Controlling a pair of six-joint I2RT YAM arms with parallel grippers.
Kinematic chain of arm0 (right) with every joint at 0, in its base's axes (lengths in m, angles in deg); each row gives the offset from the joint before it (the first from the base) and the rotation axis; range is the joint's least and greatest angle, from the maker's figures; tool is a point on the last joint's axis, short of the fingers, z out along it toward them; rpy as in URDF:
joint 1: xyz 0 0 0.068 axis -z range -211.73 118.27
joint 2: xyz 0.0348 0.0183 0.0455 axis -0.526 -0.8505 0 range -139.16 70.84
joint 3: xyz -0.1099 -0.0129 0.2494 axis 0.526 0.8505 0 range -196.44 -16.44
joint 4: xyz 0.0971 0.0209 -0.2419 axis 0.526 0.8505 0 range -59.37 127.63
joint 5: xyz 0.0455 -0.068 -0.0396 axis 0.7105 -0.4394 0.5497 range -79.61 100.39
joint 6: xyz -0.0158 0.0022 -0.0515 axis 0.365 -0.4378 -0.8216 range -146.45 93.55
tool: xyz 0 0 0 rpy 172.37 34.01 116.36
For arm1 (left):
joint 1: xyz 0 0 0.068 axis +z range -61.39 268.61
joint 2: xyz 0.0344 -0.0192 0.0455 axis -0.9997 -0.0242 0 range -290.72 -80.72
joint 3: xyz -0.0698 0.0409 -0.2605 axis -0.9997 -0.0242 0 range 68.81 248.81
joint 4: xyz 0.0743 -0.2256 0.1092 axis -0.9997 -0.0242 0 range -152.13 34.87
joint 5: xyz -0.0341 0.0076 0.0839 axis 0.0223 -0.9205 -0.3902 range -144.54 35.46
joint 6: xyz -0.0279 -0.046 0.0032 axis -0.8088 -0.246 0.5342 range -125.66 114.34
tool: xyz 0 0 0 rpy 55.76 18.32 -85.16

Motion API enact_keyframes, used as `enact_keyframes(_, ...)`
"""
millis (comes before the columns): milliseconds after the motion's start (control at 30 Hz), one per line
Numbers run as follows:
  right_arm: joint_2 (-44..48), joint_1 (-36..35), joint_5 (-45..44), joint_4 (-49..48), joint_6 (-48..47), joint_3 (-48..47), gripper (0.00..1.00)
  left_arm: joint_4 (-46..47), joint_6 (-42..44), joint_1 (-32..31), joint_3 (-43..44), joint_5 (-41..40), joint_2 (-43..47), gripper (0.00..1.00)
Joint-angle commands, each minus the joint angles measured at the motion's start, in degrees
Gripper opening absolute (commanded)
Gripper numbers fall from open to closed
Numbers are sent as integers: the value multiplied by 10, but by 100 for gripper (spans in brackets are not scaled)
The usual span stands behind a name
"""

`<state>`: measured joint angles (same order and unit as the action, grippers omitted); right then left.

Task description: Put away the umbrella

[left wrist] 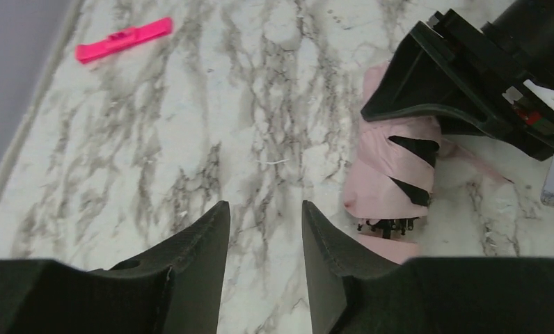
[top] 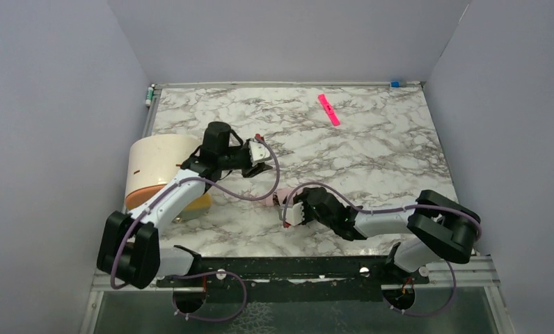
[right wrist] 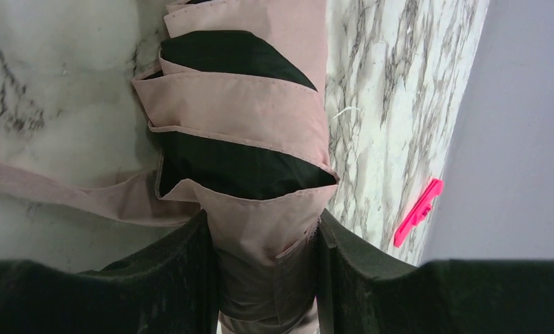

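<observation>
- My right jaws are clenched on the umbrella (right wrist: 246, 111). Its folded pale pink cloth, with black lining showing in the pleats, is pinched between both fingers (right wrist: 184, 278).
- The umbrella lies on the marble table (top: 372, 153), near the front edge and about midway between my two arms. From above, only a small pink end shows past my right wrist.
- Its pink strap (right wrist: 58, 182) lies loose on the table beside the bundle.
- My left jaws are released and hold nothing; bare marble shows in the gap between them.
- Seen from my left wrist, the umbrella sits off to the right of my left jaws, apart from them. Black rib tips poke out at its near end, and my right jaws cover its far end.
- A cream cylinder (top: 159, 167) with an orange end lies at the table's left edge, partly behind my left arm (top: 184, 191).
- A bright pink strip (top: 328, 109) lies flat toward the far side of the table, well apart from the umbrella.
</observation>
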<state>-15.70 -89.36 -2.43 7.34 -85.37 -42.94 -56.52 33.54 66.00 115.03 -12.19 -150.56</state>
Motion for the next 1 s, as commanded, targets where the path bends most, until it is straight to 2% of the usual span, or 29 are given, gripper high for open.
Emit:
enact_keyframes(0,3,4,39,122,-47,56,12,-96,36,-9,63,153,-88,46)
enact_keyframes(100,13,4,36,97,-71,74,11,-138,37,-22,95,175,-147,49)
enact_keyframes(300,8,5,46,72,-73,73,11,-239,77,-66,162,145,-245,52)
enact_keyframes(433,2,4,49,64,-71,68,10,-278,87,-99,177,128,-284,53)
enact_keyframes(767,7,4,45,59,-66,71,10,-291,61,-127,185,126,-343,56)
enact_keyframes(967,9,4,43,55,-56,71,9,-290,32,-151,200,78,-379,62)
